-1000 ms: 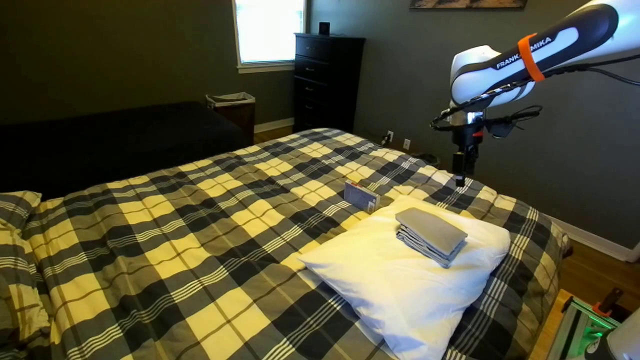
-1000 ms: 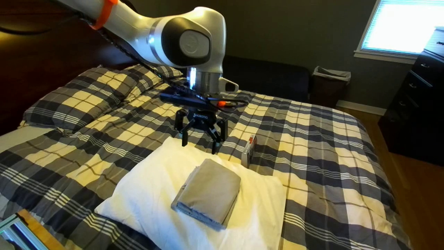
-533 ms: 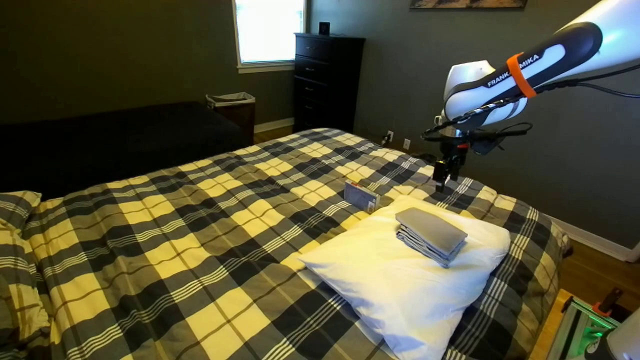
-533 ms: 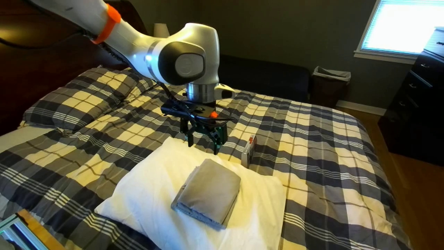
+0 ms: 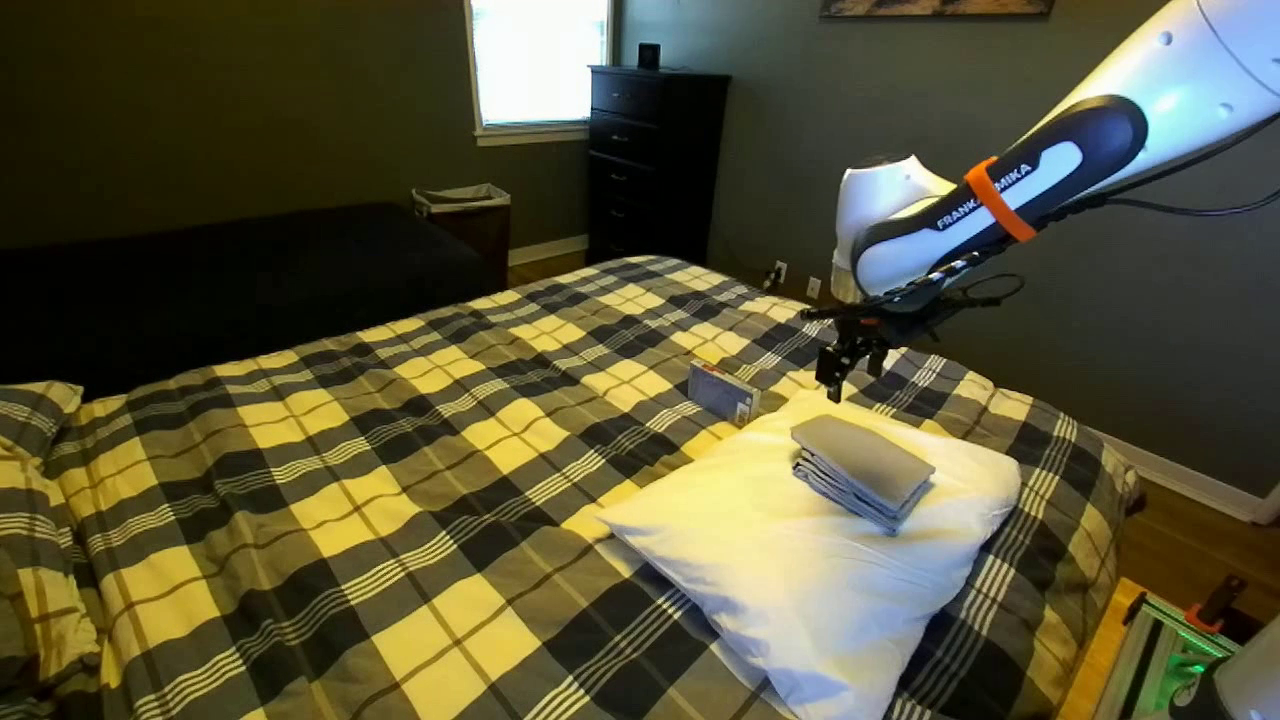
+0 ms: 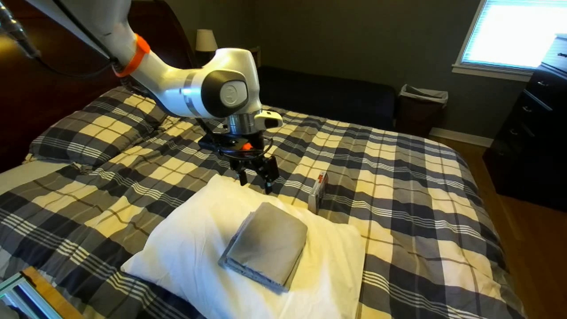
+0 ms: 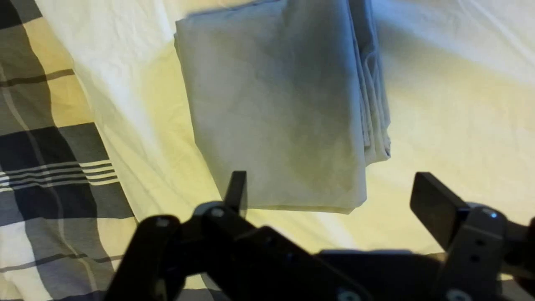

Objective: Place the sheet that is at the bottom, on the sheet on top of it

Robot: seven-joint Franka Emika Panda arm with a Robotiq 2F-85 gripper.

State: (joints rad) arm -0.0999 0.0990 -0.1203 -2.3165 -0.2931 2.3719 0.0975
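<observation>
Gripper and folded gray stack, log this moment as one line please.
folded gray stack: resting on white pillow | gripper: open, holding nothing, apart from stack | slim box: upright beside pillow

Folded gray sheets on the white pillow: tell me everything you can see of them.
The folded gray sheets form a compact, roughly rectangular stack that looks like soft, plain cloth. The top face is mostly smooth; layered, bluish-gray folds show along some edges, and a few lower folds stick out past the top one. Where one sheet ends and the next begins cannot be told. They rest on the white pillow; nothing else is seen touching them.
</observation>
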